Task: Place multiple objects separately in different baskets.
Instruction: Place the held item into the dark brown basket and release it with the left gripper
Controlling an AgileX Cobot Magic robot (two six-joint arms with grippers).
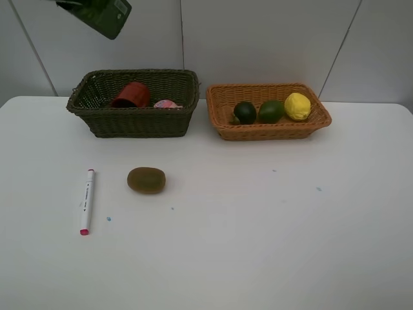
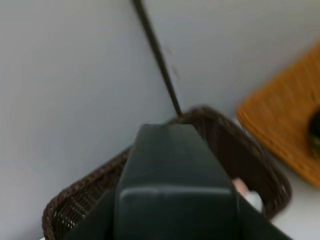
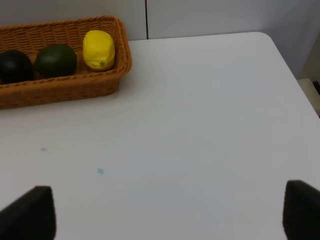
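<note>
Over dark basket (image 1: 132, 123), gripping bottle (image 1: 97, 14) in left hand (image 2: 172, 220), right hand (image 3: 165, 215) wide open; could bounce off cup (image 1: 132, 95) if dropped high.

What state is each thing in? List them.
pump bottle: held aloft
red cup: tipped, in dark basket
pink bottle: in dark basket
kiwi: on table
marker: flat on table
lemon: in tan basket
avocado: in tan basket
dark fruit: in tan basket
right gripper: jaws open, empty

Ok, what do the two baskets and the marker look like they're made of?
Dark basket: woven wicker or rattan-like strands, matte olive-brown, weave visible. Orange basket: same weave, light tan. Marker: likely smooth white plastic, pink cap end.
</note>
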